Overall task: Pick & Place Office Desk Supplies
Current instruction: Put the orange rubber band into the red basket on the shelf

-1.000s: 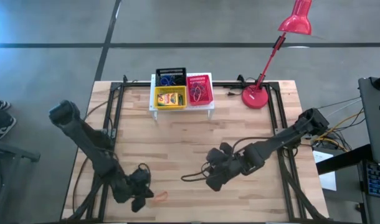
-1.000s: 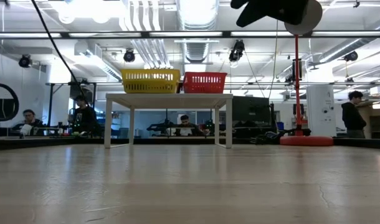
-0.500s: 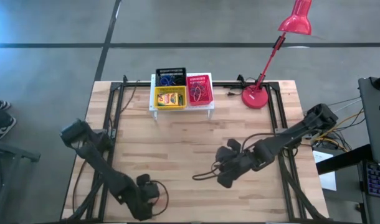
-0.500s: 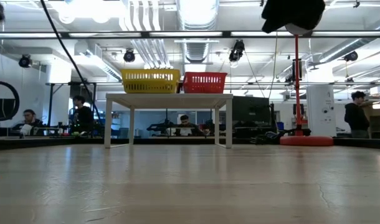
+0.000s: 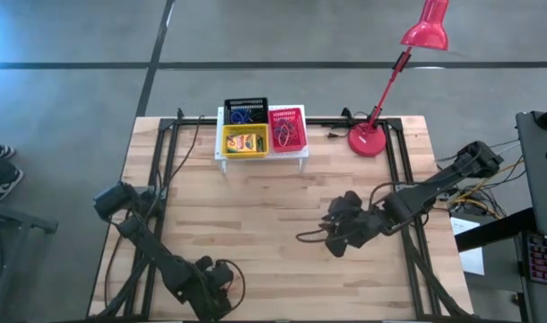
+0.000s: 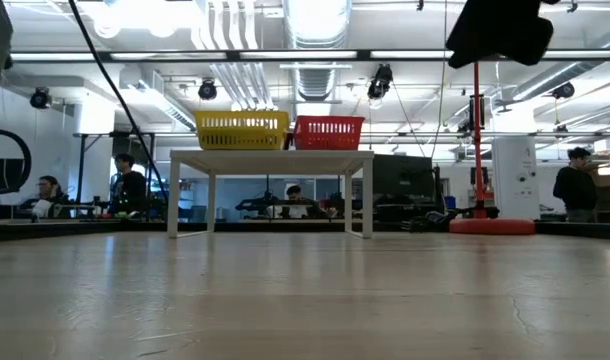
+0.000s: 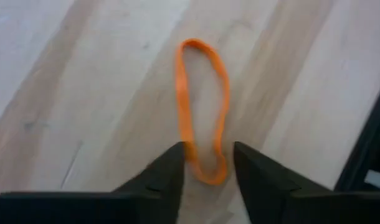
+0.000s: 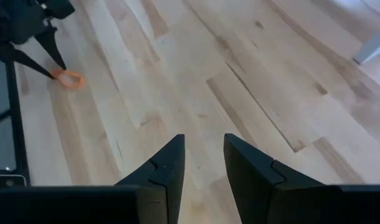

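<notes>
An orange rubber band [image 7: 197,44] lies flat on the wood near the table's near left corner; the right wrist view also shows the band [image 8: 71,79]. My left gripper [image 7: 207,158] is open and low over it, one fingertip on each side of the band's near end. In the high view the left gripper [image 5: 213,287] hides the band. My right gripper [image 8: 204,146] is open, holds nothing, and hangs well above the table's right middle [image 5: 336,238]. The black basket [image 5: 246,111], yellow basket [image 5: 245,140] and red basket [image 5: 288,130] sit on a white stand [image 5: 260,158]. My left gripper comes down from above with its fingers across the band's near end [image 7: 209,178]. One fingertip [image 7: 177,158] lies right at the band's strand. Whether it touches the band cannot be told. The band lies slack on the table.
A red desk lamp [image 5: 370,139] stands at the far right, its head reaching beyond the far edge. The stand with the baskets [image 6: 270,155] is at the far middle. Bare wood [image 5: 264,206] lies between the arms. People sit and stand in the room behind.
My left gripper has moved a little toward the table's right and near edge, onto the orange band, which it now covers in the high view. My right gripper has drawn back toward the table's right and far side, staying high.
</notes>
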